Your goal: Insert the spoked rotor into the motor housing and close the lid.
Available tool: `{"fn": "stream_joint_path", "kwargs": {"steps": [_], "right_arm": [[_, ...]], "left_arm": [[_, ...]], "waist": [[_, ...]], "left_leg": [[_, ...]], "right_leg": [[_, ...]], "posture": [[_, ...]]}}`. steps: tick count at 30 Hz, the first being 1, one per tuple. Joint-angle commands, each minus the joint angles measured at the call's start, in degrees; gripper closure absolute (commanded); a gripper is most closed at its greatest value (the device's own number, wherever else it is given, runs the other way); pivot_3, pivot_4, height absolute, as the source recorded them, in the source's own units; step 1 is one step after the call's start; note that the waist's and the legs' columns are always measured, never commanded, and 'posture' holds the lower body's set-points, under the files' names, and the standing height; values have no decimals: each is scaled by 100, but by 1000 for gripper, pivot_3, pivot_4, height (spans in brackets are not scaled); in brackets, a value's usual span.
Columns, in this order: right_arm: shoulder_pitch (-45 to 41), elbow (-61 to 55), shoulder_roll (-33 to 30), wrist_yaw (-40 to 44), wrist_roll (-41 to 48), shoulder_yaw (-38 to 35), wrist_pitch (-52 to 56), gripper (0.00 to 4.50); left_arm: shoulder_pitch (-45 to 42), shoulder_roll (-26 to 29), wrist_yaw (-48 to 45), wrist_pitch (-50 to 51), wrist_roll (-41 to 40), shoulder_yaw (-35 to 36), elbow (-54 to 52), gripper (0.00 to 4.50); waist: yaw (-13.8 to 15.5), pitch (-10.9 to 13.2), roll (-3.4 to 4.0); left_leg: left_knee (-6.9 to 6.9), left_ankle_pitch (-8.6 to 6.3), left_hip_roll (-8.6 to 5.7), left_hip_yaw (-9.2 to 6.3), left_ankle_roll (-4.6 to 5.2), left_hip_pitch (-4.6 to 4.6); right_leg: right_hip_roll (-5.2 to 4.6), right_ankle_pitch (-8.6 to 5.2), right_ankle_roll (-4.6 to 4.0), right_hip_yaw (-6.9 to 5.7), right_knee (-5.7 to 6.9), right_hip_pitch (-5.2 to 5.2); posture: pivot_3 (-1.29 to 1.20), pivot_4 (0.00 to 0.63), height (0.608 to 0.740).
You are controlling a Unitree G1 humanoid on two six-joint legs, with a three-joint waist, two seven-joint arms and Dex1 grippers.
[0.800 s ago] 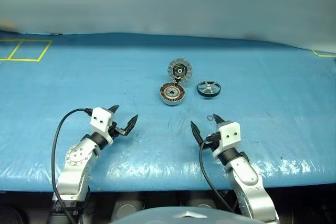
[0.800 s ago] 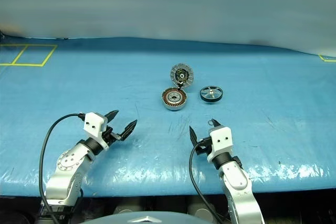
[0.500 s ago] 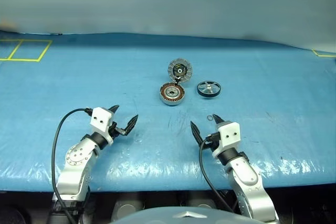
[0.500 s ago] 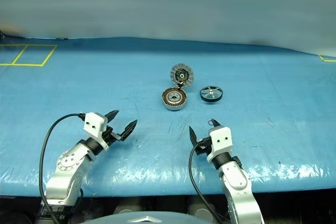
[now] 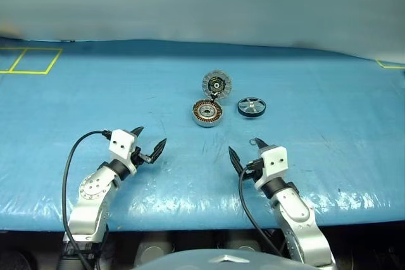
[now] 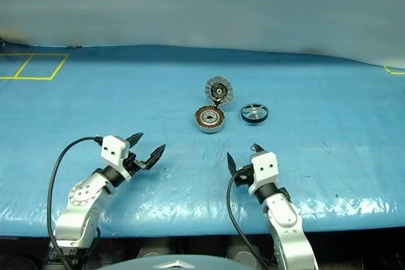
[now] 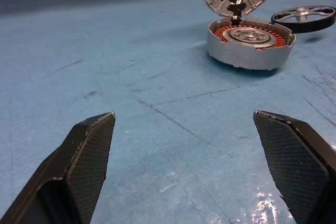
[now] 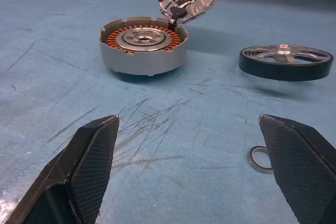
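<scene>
The motor housing (image 5: 207,113), a silver cup with copper windings, rests on the blue mat at mid-table. Its lid (image 5: 217,84) stands tilted up, hinged at the housing's far edge, ribbed face and black centre toward me. The spoked rotor (image 5: 252,107), dark-rimmed with silver spokes, lies flat just right of the housing. My left gripper (image 5: 150,136) is open and empty, near and to the left of the parts. My right gripper (image 5: 245,146) is open and empty, near the rotor's front. The right wrist view shows the housing (image 8: 143,45) and the rotor (image 8: 286,61) ahead of the fingers.
A small metal ring (image 8: 260,159) lies on the mat close to my right gripper's fingertip. Scratches mark the blue mat (image 5: 316,93) in front of the housing. Yellow tape squares (image 5: 25,60) sit at the far left.
</scene>
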Motion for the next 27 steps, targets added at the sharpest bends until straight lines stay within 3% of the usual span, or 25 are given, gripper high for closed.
{"fn": "stream_joint_path", "kwargs": {"steps": [1,8,15,21,27], "right_arm": [[-422,-514,-159,92,-15,30,565,18],[-1819,-855,-850,737,106,315,2504,18],[-3698,-230,-1345,1343,106,938,4204,18],[-4740,647,-1216,1602,126,1364,4775,18],[-5457,1841,-823,1692,-67,1699,4357,18]], "left_arm": [[-17,-2,10,-143,5,-23,-97,0],[-51,-12,32,-200,24,-80,-65,0],[-38,-40,48,-271,65,-169,-65,0],[31,-71,65,-338,77,-216,-94,0],[72,-135,72,-397,87,-286,-127,0]], "waist": [[-1,0,0],[6,0,0],[-4,2,3],[-4,2,3],[-18,3,5]], "left_leg": [[1,0,0,0,0,0],[5,0,-1,-3,0,-1],[5,0,-4,-4,2,-2],[3,-2,-6,-3,5,-8],[3,-2,-8,0,6,-8]], "right_leg": [[0,0,0,0,0,0],[3,2,-1,-2,2,1],[4,5,-4,-4,3,0],[2,8,1,-5,2,-4],[2,25,30,-4,2,-5]], "posture": [[0,150,740],[0,150,740],[0,150,740],[0,150,740],[0,150,740]]}}
